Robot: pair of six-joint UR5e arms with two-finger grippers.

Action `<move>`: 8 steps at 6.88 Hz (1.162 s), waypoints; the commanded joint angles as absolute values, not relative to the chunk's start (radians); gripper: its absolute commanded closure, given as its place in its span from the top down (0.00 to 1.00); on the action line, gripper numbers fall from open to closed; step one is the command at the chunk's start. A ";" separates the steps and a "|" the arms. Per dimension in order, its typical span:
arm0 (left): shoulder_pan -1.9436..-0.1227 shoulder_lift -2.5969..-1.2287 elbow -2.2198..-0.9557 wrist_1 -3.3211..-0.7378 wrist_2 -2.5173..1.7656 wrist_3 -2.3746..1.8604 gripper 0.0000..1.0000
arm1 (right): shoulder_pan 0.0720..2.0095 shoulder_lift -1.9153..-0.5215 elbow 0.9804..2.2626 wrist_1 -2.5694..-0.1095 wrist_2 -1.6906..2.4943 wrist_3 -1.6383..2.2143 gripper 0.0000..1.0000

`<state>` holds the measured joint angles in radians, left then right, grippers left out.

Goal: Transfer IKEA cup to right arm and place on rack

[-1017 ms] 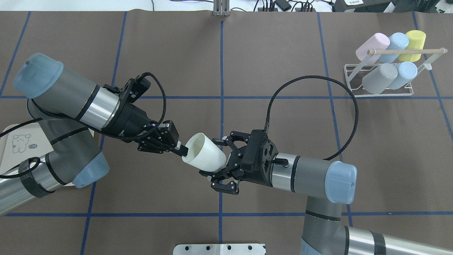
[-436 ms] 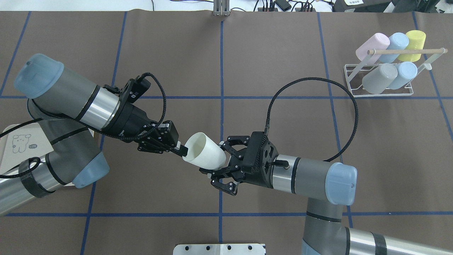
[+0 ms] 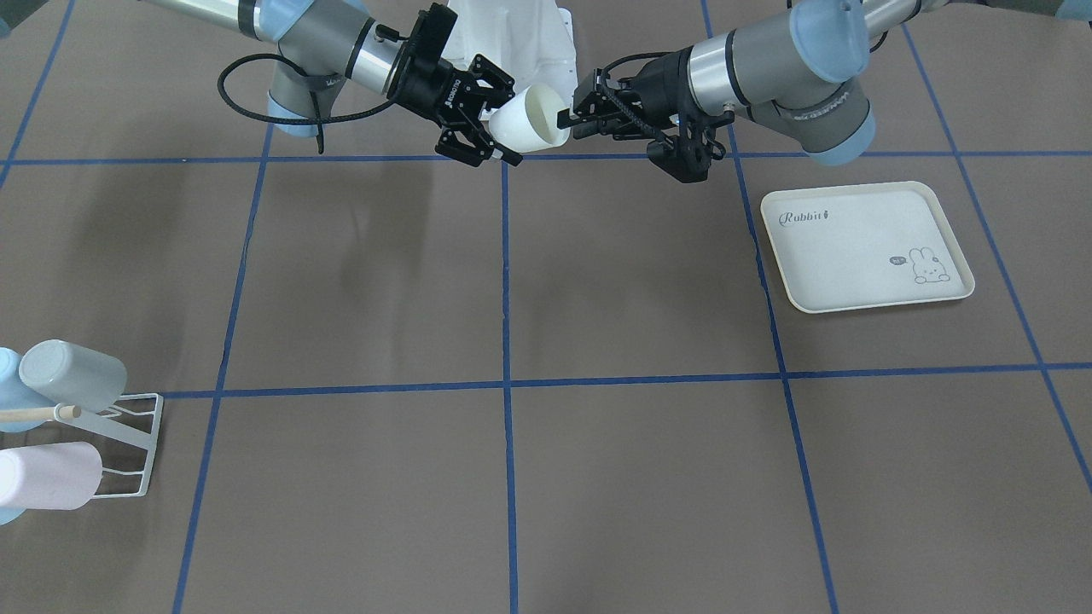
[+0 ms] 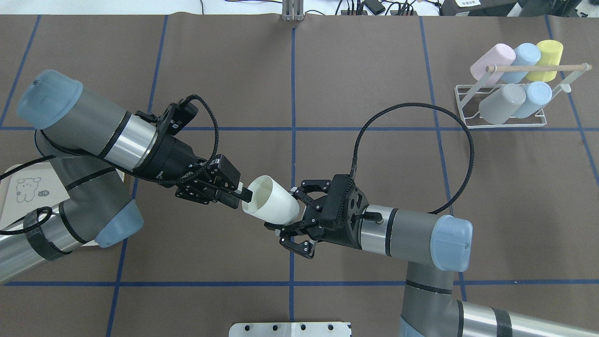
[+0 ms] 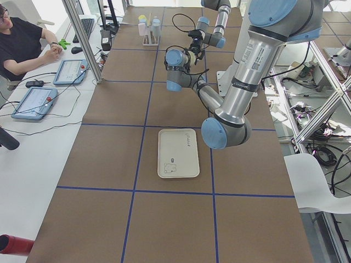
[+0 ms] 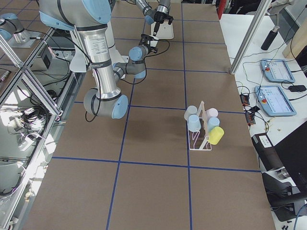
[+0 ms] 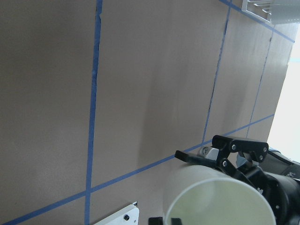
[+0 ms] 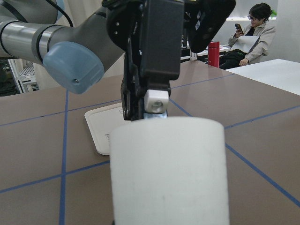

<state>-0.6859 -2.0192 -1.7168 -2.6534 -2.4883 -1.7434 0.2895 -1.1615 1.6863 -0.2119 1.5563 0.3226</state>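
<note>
Right gripper (image 4: 283,209): clamping the base end of the white cup (image 4: 271,202), holding it on its side in the air above the middle of the table (image 4: 374,70).
Left gripper (image 4: 244,193): straddling the cup's rim; pinching or loosened, cannot tell.
Rack (image 4: 507,125): standing at the far right, carrying five pastel cups (image 4: 500,103).
</note>
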 commanded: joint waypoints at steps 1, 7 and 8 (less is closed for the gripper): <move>-0.702 -2.014 -1.720 -2.639 -2.487 -1.743 1.00 | 0.319 -1.167 1.689 -0.245 1.565 0.313 0.53; -0.825 -1.990 -1.753 -2.265 -2.384 -1.494 1.00 | 0.452 -1.172 1.980 -1.144 1.563 0.021 0.34; -0.825 -1.991 -1.803 -2.096 -2.297 -1.363 1.00 | 0.489 -1.166 2.037 -1.296 1.557 -0.076 0.34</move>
